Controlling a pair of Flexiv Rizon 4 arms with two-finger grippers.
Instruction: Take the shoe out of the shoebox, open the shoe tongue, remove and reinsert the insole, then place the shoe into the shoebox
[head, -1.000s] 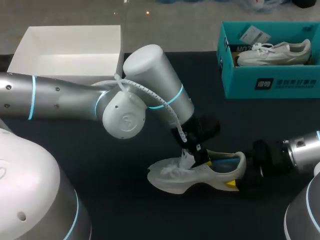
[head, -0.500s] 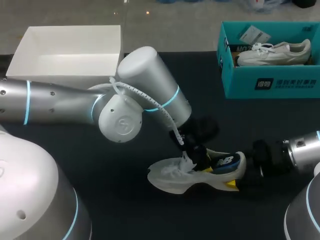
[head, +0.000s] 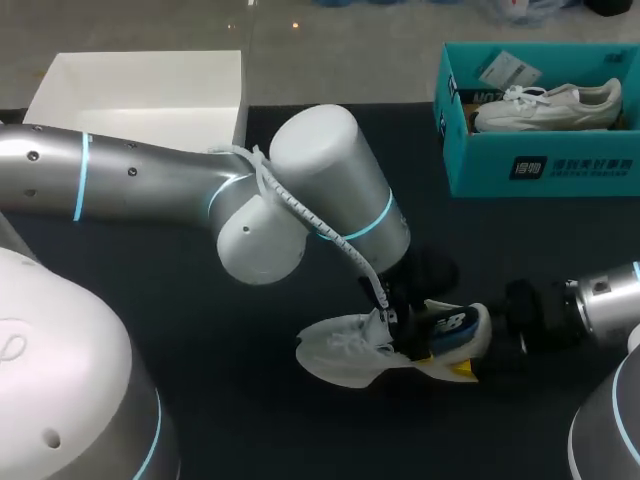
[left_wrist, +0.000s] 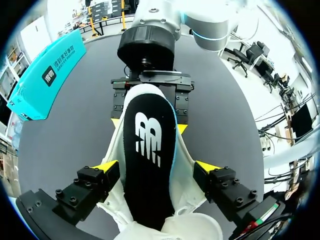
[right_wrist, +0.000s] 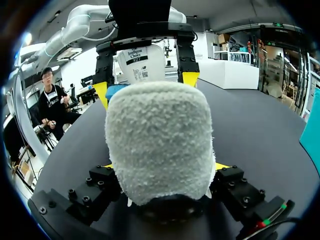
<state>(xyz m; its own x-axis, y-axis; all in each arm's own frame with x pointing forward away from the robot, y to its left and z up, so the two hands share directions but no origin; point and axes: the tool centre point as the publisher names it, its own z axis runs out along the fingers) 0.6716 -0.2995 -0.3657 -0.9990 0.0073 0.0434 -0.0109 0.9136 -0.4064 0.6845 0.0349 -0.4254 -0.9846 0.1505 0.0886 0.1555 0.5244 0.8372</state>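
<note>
The shoe (head: 340, 352) lies on its sole on the dark worktop (head: 230, 340), well apart from the teal shoebox (head: 560, 165) at the far right corner. Its toe points toward the left arm's side and its heel toward the right arm.

The left arm reaches past the middle, and the left hand (left_wrist: 156, 167) hangs over the shoe's mouth, pointing down at it. Its fingers stand wide apart, one yellow tip just inside each side of the shoe's mouth. Nothing is pinched between them, but they spread the shoe's sides apart.

The insole (left_wrist: 150, 150) is black with a white logo and a blue edge. It lies along the shoe's mouth between those tips. In the left wrist view its front end runs down into the shoe under the hand, and its back end reaches the heel. In the head view the back end shows above the heel rim, so it does not seem fully seated.

The right hand (right_wrist: 164, 167) comes in low from the right and is closed on the heel (right_wrist: 160, 140). The fluffy white heel fills the space between its fingers, and a yellow tip shows at each side of it. Ahead of it, in the right wrist view, the tongue (right_wrist: 137, 62) stands upright between the left hand's fingers, its label facing the heel.

A second white shoe (head: 545, 105) lies on its side in the shoebox. An open white box (head: 140, 90) sits at the far left of the worktop.
</note>
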